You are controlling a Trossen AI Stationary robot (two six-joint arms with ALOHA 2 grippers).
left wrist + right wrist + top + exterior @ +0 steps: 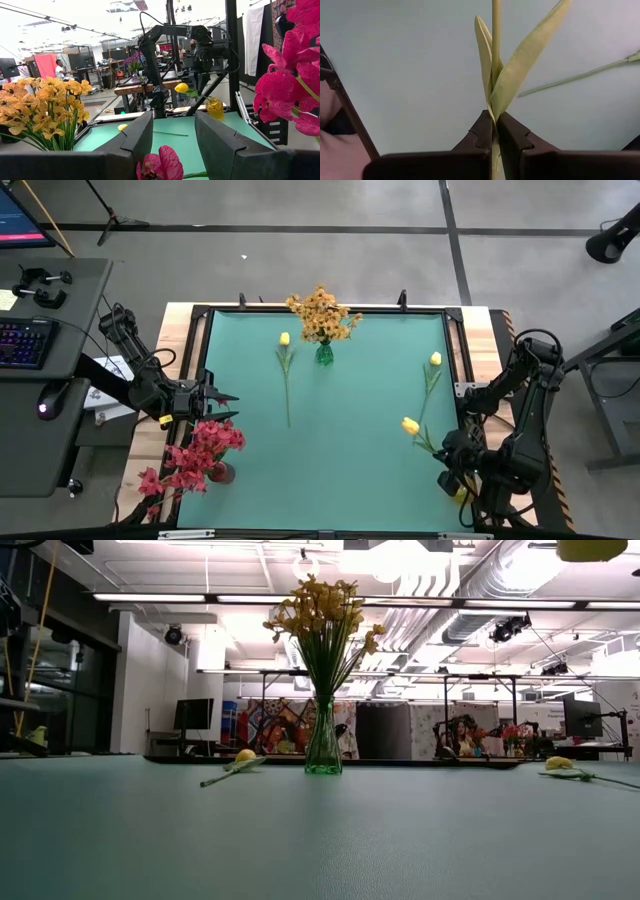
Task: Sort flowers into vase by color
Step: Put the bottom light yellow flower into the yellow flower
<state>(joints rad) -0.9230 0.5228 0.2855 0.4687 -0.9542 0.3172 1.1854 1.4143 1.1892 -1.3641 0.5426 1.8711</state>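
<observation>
Left tool (228, 406): fingers apart, a red-pink bloom between them, hanging just above the red-pink flowers (200, 448) at the worktop's (360, 470) front-left corner. Orange-yellow sprays (322, 312) already sit in the green vase (324, 354) at the back; one yellow bud (285, 340) lies loose beside it, another (435, 360) toward the right edge. Right tool (495, 131): clamped on the stem (495, 30) of a third yellow bud (411, 426), front right. Step in hand looks like putting the yellow bud in the yellow vase. Next you need to let go of it.

Bright overhead ceiling lights (330, 602) glare in the low view; soft shadows, near blooms blurred.
</observation>
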